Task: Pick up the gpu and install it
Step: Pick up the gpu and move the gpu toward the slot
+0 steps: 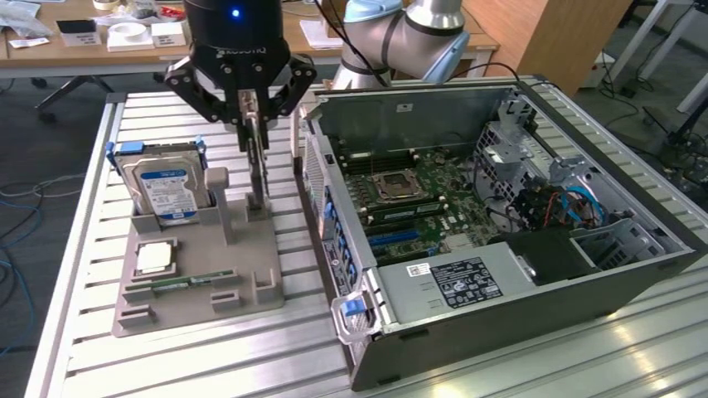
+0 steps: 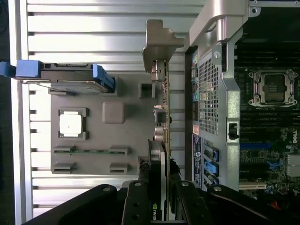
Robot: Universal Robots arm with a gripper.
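**1. Containers.** In the exterior view, a grey moulded fixture tray (image 1: 186, 319) lies on the slatted aluminium table (image 1: 221, 365), at 9 o'clock from the open computer case (image 1: 531, 332).
- Tray, 11 o'clock corner: a silver hard drive (image 1: 166, 189) with a blue-white label stands upright in a slot, in blue side rails.
- Tray, 9 o'clock side: a square processor chip (image 1: 154, 257) sits flat in a recess.
- Tray, 7 o'clock area: a narrow green memory stick (image 1: 182, 283) lies in a low groove.
- Case: the side panel is off. A green motherboard (image 1: 426, 199) with an empty processor socket covers the floor. A metal drive cage with blue and red cables (image 1: 559, 203) sits at 3 o'clock from it.

**2. Card and end effector.** The gpu (image 1: 257, 162) stands on edge, vertical, at the tray's 1 o'clock area, between the hard drive and the case wall. Its lower end meets a tray post; seated or lifted cannot be determined. The gripper (image 1: 254, 116) is at 12 o'clock from the card, with its black fingers (image 2: 138, 206) drawn narrow and clamped on both faces of the card's upper end.

**3. Materials.** The card is thin, dark and flat. Its bright silver metal bracket (image 2: 159, 40) is at the end away from the fingers. The case wall beside it is perforated steel.
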